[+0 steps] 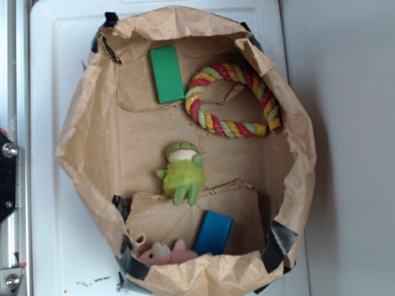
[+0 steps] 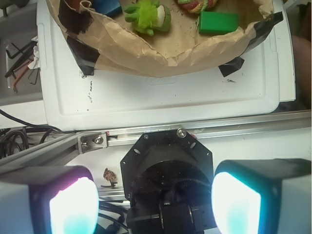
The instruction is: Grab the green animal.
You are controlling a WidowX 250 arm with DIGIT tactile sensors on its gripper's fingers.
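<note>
I'm counting one green animal (image 1: 182,172), one pink plush (image 1: 165,253), one rope ring (image 1: 233,100), one green block (image 1: 166,74), one blue block (image 1: 213,232).

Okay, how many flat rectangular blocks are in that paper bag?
2. The green block lies at the far end beside the rope ring; the blue block leans at the near end by the pink toy. Folds could hide more.

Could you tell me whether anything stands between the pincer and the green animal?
Yes: the crumpled paper bag wall rises between the open pincer and the green animal. Inside the bag, nothing covers it.
</note>
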